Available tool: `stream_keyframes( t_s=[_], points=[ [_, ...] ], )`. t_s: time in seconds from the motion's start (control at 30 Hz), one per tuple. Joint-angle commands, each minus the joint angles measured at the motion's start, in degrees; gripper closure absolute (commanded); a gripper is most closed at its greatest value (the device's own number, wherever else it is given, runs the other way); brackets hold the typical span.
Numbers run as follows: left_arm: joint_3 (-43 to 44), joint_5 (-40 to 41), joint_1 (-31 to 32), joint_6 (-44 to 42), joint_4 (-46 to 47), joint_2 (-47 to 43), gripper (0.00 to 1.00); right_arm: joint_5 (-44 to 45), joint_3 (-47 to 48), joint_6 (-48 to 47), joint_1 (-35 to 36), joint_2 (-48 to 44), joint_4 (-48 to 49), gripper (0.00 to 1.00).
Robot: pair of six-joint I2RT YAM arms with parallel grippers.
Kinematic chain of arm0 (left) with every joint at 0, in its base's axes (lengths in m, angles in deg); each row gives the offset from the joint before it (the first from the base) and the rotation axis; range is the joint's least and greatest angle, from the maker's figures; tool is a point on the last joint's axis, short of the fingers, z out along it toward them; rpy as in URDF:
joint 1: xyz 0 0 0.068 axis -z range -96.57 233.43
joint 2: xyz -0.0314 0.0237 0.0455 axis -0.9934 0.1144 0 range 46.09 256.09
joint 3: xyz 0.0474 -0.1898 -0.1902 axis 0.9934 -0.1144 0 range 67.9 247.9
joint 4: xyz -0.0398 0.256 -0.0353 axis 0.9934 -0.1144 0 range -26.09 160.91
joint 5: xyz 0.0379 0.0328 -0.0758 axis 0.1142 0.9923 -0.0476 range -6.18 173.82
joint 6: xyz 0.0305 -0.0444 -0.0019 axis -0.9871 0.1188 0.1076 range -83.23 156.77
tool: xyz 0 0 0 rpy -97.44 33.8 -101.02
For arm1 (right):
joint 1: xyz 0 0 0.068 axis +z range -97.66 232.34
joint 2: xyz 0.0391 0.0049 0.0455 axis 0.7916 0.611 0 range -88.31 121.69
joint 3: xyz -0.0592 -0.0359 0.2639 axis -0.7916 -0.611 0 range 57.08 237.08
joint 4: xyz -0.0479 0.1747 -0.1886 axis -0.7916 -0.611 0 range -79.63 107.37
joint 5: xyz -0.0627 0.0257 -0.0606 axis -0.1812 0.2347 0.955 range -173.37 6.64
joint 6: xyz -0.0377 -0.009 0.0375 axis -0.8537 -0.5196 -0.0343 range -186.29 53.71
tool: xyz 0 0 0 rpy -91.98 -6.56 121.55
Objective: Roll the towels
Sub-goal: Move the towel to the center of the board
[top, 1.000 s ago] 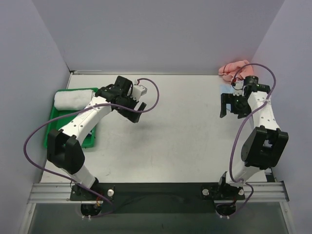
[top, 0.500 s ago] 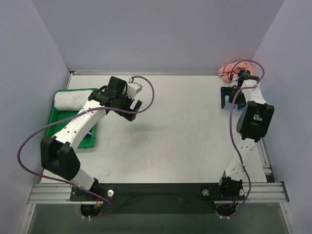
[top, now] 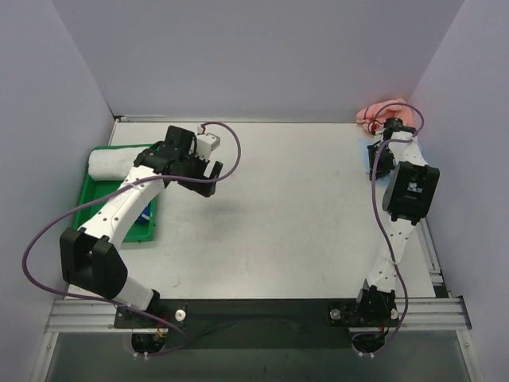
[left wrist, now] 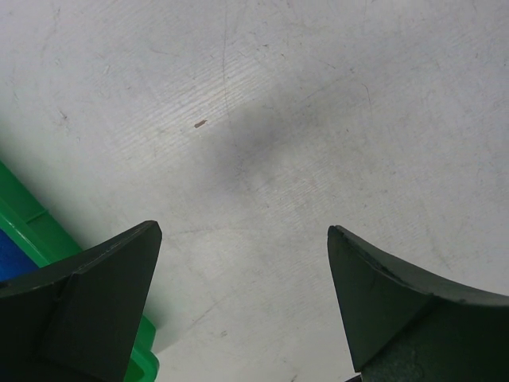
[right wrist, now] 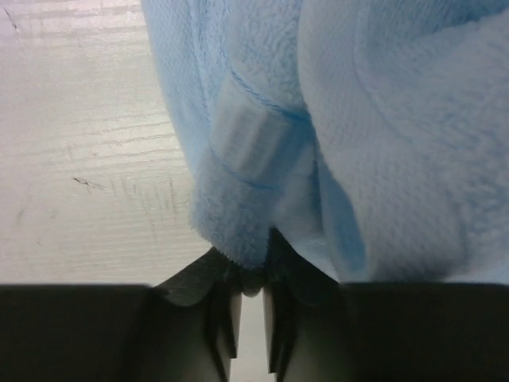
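- Two towels, both in the far right corner of the counter (top: pixel 286 215): the light blue towel (right wrist: pixel 382 143) lies bunched, and the salmon pink towel (top: pixel 380 111) is just behind it by the back wall.
- Right jaws: nearly together, pinching the blue towel's near edge fold. The rest of the cloth spreads straight ahead of them.
- Long axis of the blue towel: cannot tell, as the cloth is crumpled.
- Left jaws: wide apart and empty, over bare counter beside the green tray (top: pixel 89 208), well apart from both towels.
- Nearer arm: the right.

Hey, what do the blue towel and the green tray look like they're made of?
The blue towel looks like soft fleece or terry cloth: matte, with a fuzzy nap and a stitched hem. The green tray is probably hard moulded plastic, judging by its smooth, even-coloured rim.
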Motion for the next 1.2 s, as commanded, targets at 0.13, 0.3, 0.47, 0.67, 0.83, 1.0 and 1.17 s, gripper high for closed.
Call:
stream_keyframes(
  t_s=[0.13,0.3,0.47,0.67,0.83,1.0,1.17],
  points=[
    [-0.78,-10.27,-8.12,6.61,4.54,-2.83,0.03,-4.82,-14.27,-3.57,4.15,-11.34,-3.98,1.0],
    [-3.76,-15.64,-11.65,8.54,7.1,-3.79,0.03,-12.82,-25.59,0.82,9.85,-21.97,-4.15,1.0],
    [-4.74,-16.87,-11.91,8.37,7.63,-3.62,0.02,-23.54,-27.74,8.55,20.31,-24.89,-3.72,1.0],
    [-4.65,-18.71,-14.9,9.07,6.49,-3.7,0.03,-30.66,-11.94,16.1,34.82,-15.08,-3.27,1.0],
    [-4.74,-24.41,-20.78,10.65,6.4,-4.32,0.03,-41.74,7.92,24.38,39.84,-4.16,-3.01,0.63],
    [-5.44,-25.75,-19.65,9.95,8.23,-2.04,0.03,-29.5,-4.85,15.27,38.18,-17.57,-2.04,0.41],
    [-7.37,-19.43,-15.09,10.47,11.67,3.13,0.14,-20.23,-19.19,11.9,39.48,-30.06,-0.2,0.46]
  ],
)
